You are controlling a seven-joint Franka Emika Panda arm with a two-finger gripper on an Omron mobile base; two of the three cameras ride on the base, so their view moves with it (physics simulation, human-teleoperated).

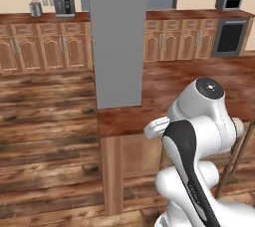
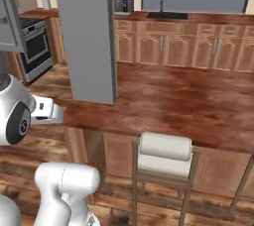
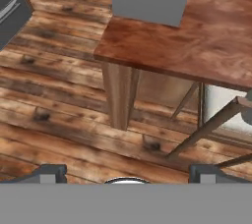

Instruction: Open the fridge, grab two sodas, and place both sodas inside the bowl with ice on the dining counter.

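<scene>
The pincer (image 3: pixel 128 171) was held wide and empty above the floor, just near of the desk (image 3: pixel 197 46) corner. The fridge was off to the left; no sodas or ice bowl could be made out, so their direction cannot be told.

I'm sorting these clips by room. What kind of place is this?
A home kitchen, rendered: wood-panelled cabinets under a counter with a sink and coffee machine, a built-in oven, and a dark wood dining counter with a white-cushioned stool.

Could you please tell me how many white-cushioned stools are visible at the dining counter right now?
1: a stool tucked against the near edge of the dining counter; others may sit beyond the picture's right edge.
</scene>
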